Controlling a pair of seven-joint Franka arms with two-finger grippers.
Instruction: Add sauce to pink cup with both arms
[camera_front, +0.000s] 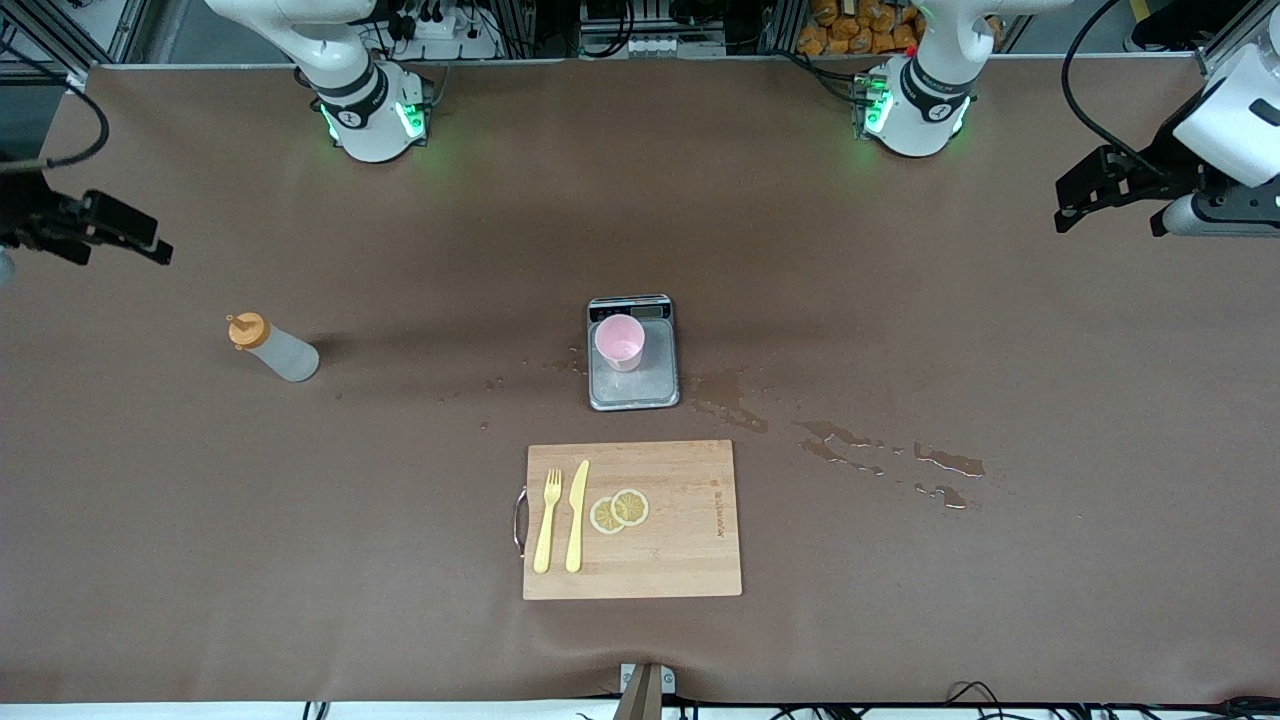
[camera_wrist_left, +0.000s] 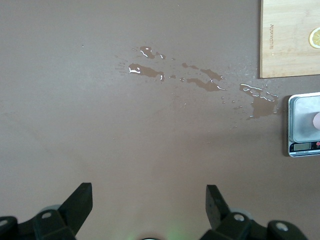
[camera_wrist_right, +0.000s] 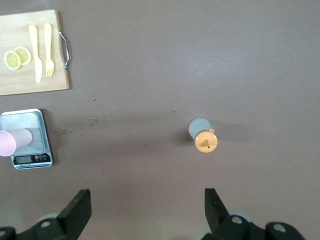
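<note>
The sauce bottle (camera_front: 272, 350), whitish with an orange cap, stands upright on the brown table toward the right arm's end; it also shows in the right wrist view (camera_wrist_right: 204, 136). The pink cup (camera_front: 620, 342) stands on the grey scale (camera_front: 640, 388) at mid-table, and it shows in the right wrist view (camera_wrist_right: 12, 141). My right gripper (camera_front: 155, 242) hangs open and empty over the right arm's end of the table, its jaws wide apart (camera_wrist_right: 147, 192). My left gripper (camera_front: 1065, 205) hangs open and empty over the left arm's end, its jaws wide apart (camera_wrist_left: 148, 189).
A wooden cutting board (camera_front: 680, 560) with a yellow fork (camera_front: 547, 520), a yellow knife (camera_front: 576, 515) and lemon slices (camera_front: 620, 510) lies nearer the front camera than the scale. Puddles of liquid (camera_front: 850, 450) lie on the table between the scale and the left arm's end.
</note>
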